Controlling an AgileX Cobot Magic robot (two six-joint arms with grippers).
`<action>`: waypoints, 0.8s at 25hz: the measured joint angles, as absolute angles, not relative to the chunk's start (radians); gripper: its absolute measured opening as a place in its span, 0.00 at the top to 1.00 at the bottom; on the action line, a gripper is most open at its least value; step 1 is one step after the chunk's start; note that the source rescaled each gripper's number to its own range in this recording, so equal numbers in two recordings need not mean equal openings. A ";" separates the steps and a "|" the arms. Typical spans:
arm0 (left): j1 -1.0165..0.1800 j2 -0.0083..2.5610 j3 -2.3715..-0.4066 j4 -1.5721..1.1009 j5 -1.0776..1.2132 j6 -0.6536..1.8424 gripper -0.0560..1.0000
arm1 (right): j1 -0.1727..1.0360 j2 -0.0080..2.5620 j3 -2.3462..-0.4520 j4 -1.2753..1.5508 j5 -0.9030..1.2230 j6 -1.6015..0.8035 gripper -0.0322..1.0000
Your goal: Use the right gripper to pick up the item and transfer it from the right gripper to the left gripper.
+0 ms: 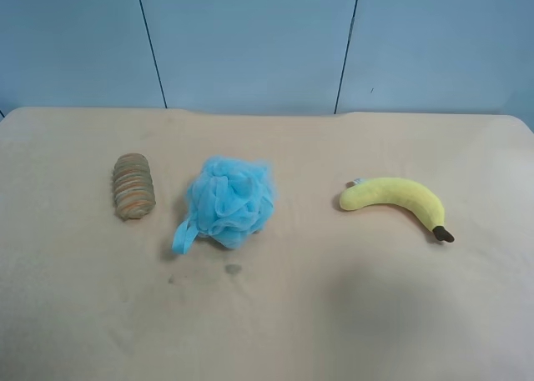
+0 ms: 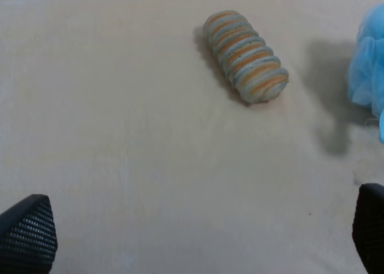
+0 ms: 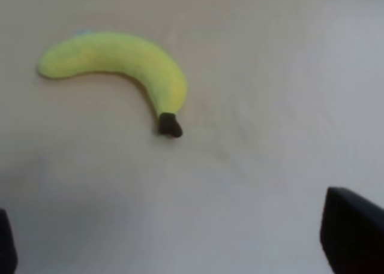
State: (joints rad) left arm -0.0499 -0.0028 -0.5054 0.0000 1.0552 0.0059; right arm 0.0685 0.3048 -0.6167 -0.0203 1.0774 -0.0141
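The yellow plush banana (image 1: 399,199) lies on the beige table (image 1: 334,314) at the exterior high view's right, its dark brown tip toward the front and a small white tag at the other end. Neither arm shows in that view. In the right wrist view the banana (image 3: 120,61) lies flat on the table, well apart from my right gripper (image 3: 180,250). Its black fingertips (image 3: 354,235) stand wide apart at the frame's edges with nothing between them. My left gripper (image 2: 198,235) is also open and empty above the table, apart from the banana.
A blue mesh bath pouf (image 1: 228,202) sits at the table's middle, its edge in the left wrist view (image 2: 369,64). A ribbed brown-orange striped oval (image 1: 133,185) lies at the exterior high view's left and shows in the left wrist view (image 2: 246,55). A blue wall stands behind.
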 joint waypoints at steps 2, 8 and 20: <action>-0.050 -0.003 -0.505 0.000 1.055 0.006 0.00 | 0.069 0.428 -0.680 -0.037 1.077 -0.015 0.00; -0.050 -0.003 -0.505 0.000 1.053 0.006 0.00 | 0.095 0.754 -0.829 -0.095 1.074 -0.030 0.00; -0.050 -0.003 -0.505 0.000 1.053 0.006 0.00 | 0.098 1.301 -0.955 -0.176 0.991 -0.112 0.00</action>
State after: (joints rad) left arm -0.0499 -0.0028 -0.5054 0.0000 1.0532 0.0059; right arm 0.0982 1.3014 -0.9552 -0.1760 0.9908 -0.1121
